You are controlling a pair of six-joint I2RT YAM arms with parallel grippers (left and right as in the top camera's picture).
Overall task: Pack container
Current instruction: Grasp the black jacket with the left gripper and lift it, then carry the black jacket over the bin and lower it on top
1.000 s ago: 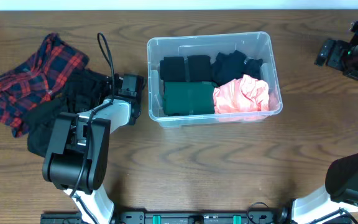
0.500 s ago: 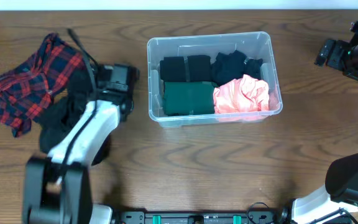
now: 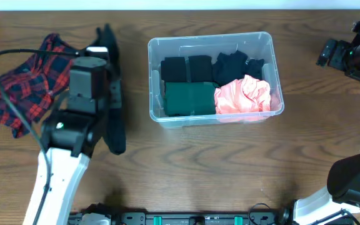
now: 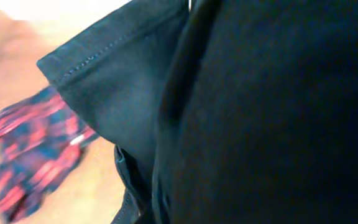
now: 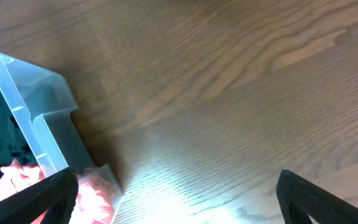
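Observation:
The clear plastic container stands at the table's middle. It holds folded black clothes, a dark green garment and a pink garment. My left gripper is left of the container, shut on a black garment that hangs from it above the table. That cloth fills the left wrist view and hides the jaws. My right gripper is open and empty at the far right; in its wrist view it is over bare wood beside the container's corner.
A red and black plaid shirt lies crumpled at the far left; it also shows blurred in the left wrist view. The left arm's cable loops over it. Bare wood lies in front of the container.
My left arm has risen and swung back from the clothes pile, lifting the black garment off the table. The right arm and the container's contents have not moved.

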